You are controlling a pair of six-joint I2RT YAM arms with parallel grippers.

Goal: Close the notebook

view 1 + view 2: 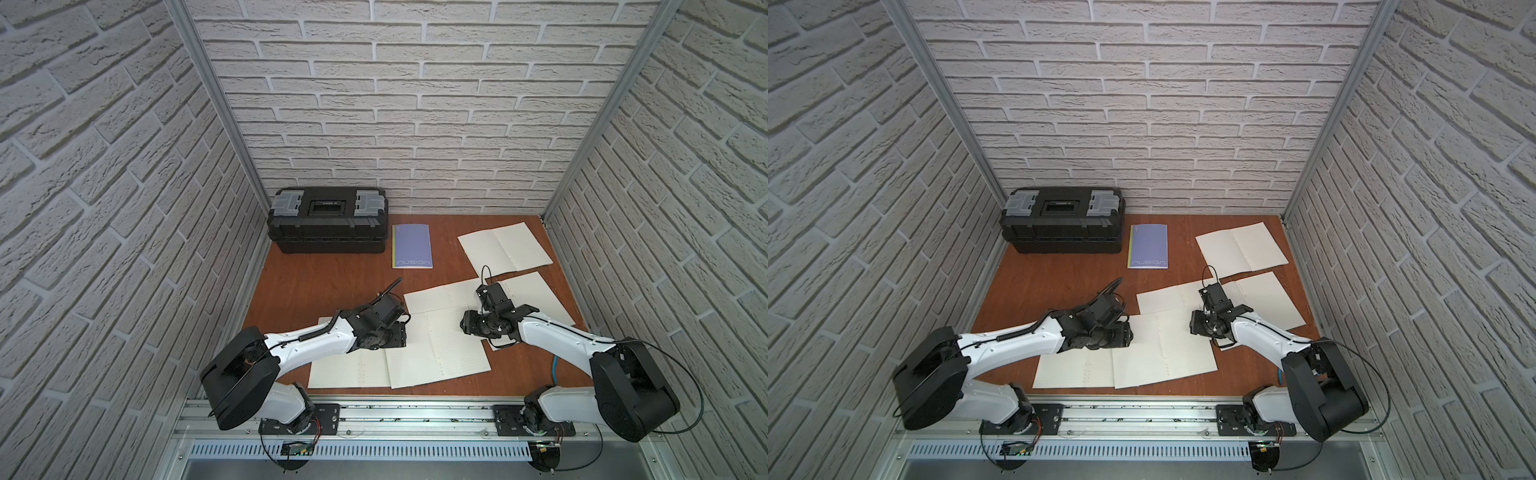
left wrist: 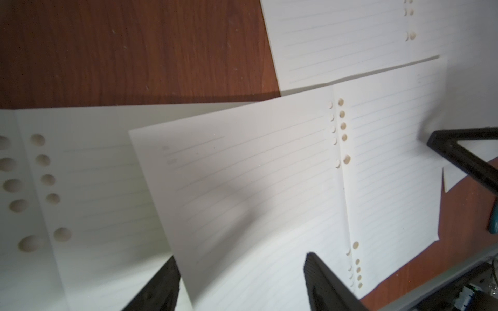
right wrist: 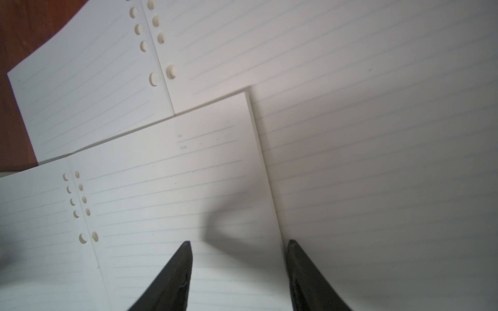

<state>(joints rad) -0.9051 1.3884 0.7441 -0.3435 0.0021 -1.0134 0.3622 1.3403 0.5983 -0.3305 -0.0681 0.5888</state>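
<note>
Front of the table (image 1: pixel 332 282): the middle notebook (image 1: pixel 440 353) lies flat open. Left gripper (image 2: pixel 241 259) straddles its left edge and right gripper (image 3: pixel 239 242) its right edge. Both jaws are partway open, gripping nothing. Four more open notebooks (image 1: pixel 505 249) lie around it, some overlapped. Further back there's one closed purple notebook (image 1: pixel 412 246), then one toolbox (image 1: pixel 328 220) with its lid shut, so can't see inside.
</note>
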